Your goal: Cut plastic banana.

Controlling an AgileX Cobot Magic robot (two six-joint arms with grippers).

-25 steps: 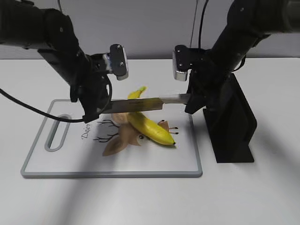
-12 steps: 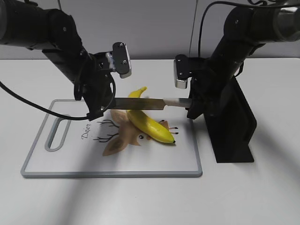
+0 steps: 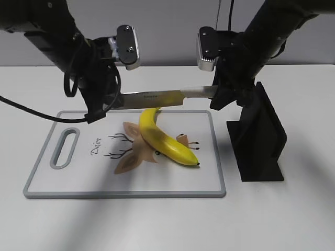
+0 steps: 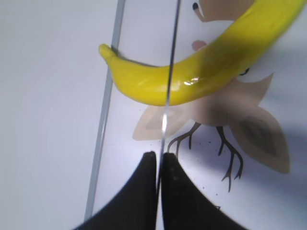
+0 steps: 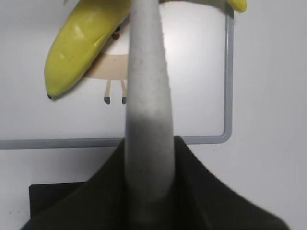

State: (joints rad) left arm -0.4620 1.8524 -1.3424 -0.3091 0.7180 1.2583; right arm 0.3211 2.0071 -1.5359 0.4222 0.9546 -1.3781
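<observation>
The plastic banana (image 3: 165,140) lies whole on the white cutting board (image 3: 78,178), bright yellow with a dark tip at the front right. A knife (image 3: 162,97) hangs level just above the banana's stem end, held at both ends. My left gripper (image 3: 112,102) is shut on the blade tip. My right gripper (image 3: 215,94) is shut on the grey handle. In the left wrist view the thin blade (image 4: 169,81) crosses the banana (image 4: 192,76) beyond my jaws (image 4: 159,160). In the right wrist view the handle (image 5: 146,96) sits between my jaws (image 5: 148,158), with the banana (image 5: 81,43) beyond.
A black knife block (image 3: 259,141) stands right of the board, under my right arm. The board carries a deer drawing (image 3: 133,151) and a handle slot (image 3: 63,149) at its left. White table lies around it.
Both arms have risen, and the knife has lifted from the banana's level to just above it. The banana has shifted a little on the board.
</observation>
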